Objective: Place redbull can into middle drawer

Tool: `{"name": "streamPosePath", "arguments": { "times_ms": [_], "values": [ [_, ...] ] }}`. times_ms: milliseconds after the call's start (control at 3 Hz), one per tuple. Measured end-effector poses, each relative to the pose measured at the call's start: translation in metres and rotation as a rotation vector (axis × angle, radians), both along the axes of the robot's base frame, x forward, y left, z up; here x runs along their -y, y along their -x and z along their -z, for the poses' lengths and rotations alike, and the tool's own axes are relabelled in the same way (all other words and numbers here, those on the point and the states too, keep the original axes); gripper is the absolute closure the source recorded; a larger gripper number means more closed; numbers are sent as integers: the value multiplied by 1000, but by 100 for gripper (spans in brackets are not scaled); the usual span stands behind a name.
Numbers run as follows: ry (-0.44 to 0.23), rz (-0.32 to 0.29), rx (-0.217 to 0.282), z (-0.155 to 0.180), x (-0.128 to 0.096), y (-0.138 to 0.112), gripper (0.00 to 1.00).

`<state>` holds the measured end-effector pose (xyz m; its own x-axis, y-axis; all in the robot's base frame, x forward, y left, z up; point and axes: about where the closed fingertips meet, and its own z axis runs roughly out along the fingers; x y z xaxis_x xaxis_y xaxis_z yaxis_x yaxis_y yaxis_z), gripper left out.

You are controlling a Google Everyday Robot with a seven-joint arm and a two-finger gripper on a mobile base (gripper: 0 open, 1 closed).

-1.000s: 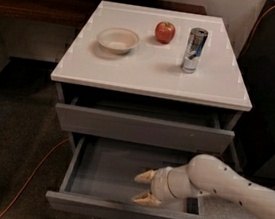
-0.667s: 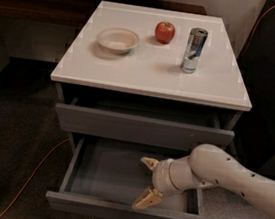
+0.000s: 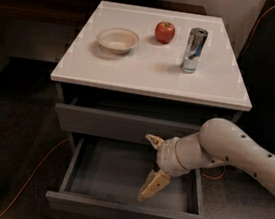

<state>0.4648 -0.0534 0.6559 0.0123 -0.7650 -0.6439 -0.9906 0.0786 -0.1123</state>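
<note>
Hanging over the open middle drawer (image 3: 129, 214), gripper (image 3: 150, 167) spread wide, holding nothing. Standing upright on the cabinet top (image 3: 142, 72), can (image 3: 193, 50) well above and behind the jaws, slightly right, long axis vertical; probably calling for a rise and a reach back.
</note>
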Motion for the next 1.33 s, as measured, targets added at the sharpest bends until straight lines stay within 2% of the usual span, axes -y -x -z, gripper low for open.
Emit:
{"name": "streamPosePath", "arguments": {
  "times_ms": [333,667,1333],
  "values": [
    [-2,2,0,-36,5,-11,0],
    [-3,3,-2,-98,13,-32,0],
    [-26,0,-4,-108,13,-35,0]
  ]
}}
